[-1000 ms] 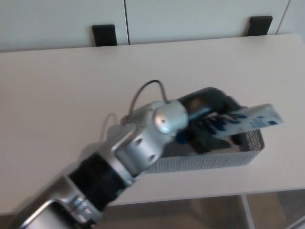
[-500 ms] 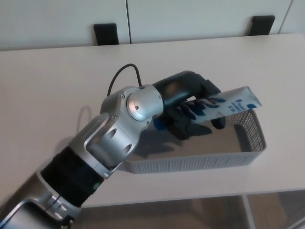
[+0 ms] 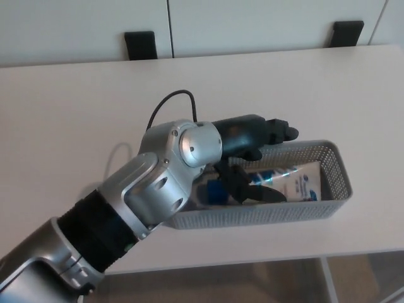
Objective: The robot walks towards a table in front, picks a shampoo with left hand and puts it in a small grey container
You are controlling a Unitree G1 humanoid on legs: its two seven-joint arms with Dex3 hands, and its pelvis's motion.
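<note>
A white shampoo tube (image 3: 297, 181) with blue print and a blue cap lies flat inside the small grey mesh container (image 3: 338, 169), which sits near the table's front edge at the right. My left hand (image 3: 252, 158) hovers over the container's left half. Its fingers (image 3: 278, 132) are spread above the far rim and its thumb reaches down over the tube's cap end. The hand is open and does not grip the tube. The silver forearm hides the container's left end.
The pale table (image 3: 76, 113) stretches wide to the left and behind the container. Two black brackets (image 3: 139, 44) (image 3: 348, 31) stand at its far edge against a white wall. The front edge runs just below the container, with floor beyond.
The tube was held tilted above the container in my left hand; now it lies inside and the fingers have spread apart from it.
</note>
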